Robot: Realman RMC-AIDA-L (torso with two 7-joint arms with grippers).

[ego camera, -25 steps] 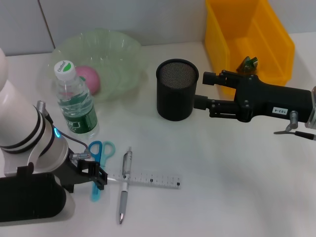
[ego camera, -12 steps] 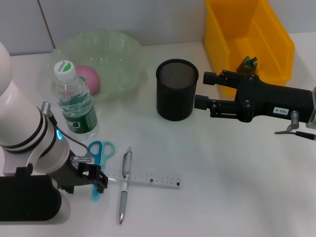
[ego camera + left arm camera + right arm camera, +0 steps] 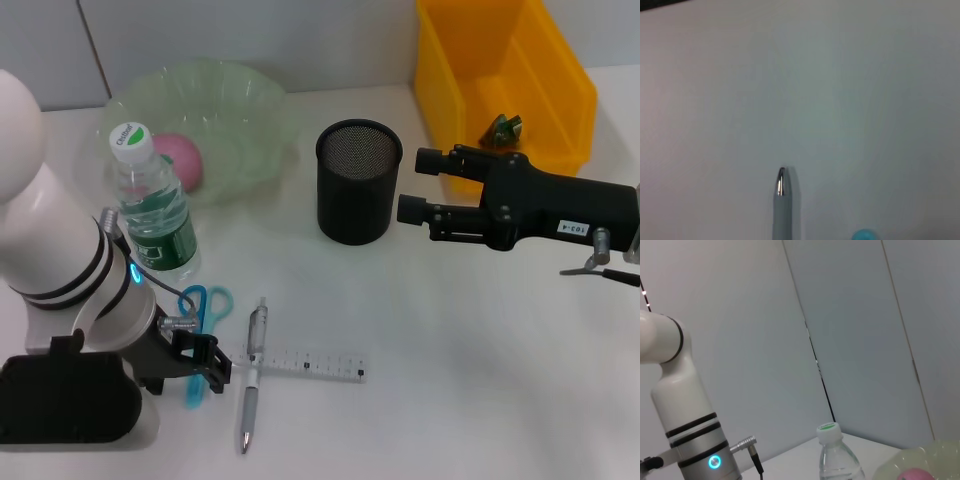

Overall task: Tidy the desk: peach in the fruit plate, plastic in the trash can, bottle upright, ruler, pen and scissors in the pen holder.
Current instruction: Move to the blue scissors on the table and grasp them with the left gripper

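My left gripper (image 3: 203, 362) is low over the table at the front left, open, over the blade end of the blue scissors (image 3: 198, 312). The silver pen (image 3: 252, 372) lies just right of it, across the clear ruler (image 3: 305, 363). The left wrist view shows the pen's tip (image 3: 781, 197) and a teal scissors end (image 3: 863, 235). The bottle (image 3: 150, 205) stands upright. The pink peach (image 3: 181, 160) lies in the green fruit plate (image 3: 235, 110). My right gripper (image 3: 418, 186) is open and empty, right of the black mesh pen holder (image 3: 358, 182). The plastic (image 3: 503, 128) lies in the yellow trash can (image 3: 560, 75).
The right wrist view shows the bottle (image 3: 836, 456), the peach (image 3: 918, 474), the plate's rim (image 3: 900, 460) and my left arm (image 3: 687, 440) before a grey wall. White table stretches at the front right.
My left arm has shifted right, bringing its gripper closer to the pen. My right gripper has stayed beside the pen holder.
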